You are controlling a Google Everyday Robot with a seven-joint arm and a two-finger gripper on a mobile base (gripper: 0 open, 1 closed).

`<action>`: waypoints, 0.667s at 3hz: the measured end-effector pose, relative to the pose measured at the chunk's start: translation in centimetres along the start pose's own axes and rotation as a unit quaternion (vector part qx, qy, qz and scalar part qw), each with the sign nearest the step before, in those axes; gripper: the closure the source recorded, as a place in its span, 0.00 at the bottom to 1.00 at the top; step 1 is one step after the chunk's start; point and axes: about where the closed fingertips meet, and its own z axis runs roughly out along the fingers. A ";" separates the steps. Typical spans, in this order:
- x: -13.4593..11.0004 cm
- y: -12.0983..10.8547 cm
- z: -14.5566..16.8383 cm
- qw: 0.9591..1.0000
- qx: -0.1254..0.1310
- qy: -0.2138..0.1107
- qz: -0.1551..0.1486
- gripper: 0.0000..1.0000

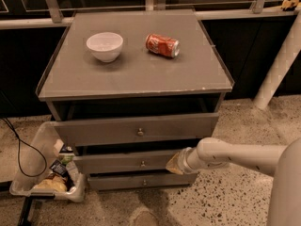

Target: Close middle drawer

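The grey cabinet [136,76] has three drawers. The middle drawer [124,163] is a low grey panel with a small round metal knob [142,164]; it stands slightly out, less than the taller top drawer [136,128] above it. My gripper [175,164] is at the end of the white arm coming from the lower right. It rests against the right end of the middle drawer's front. The bottom drawer [141,181] sits just below.
A white bowl [105,46] and a red soda can [162,45] lying on its side are on the cabinet top. A clear bin [47,173] with snack packets stands on the floor to the left, beside a black cable [19,145]. A white post [277,69] is at the right.
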 end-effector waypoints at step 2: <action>0.0 0.0 0.0 1.000 0.000 0.000 0.000 0.00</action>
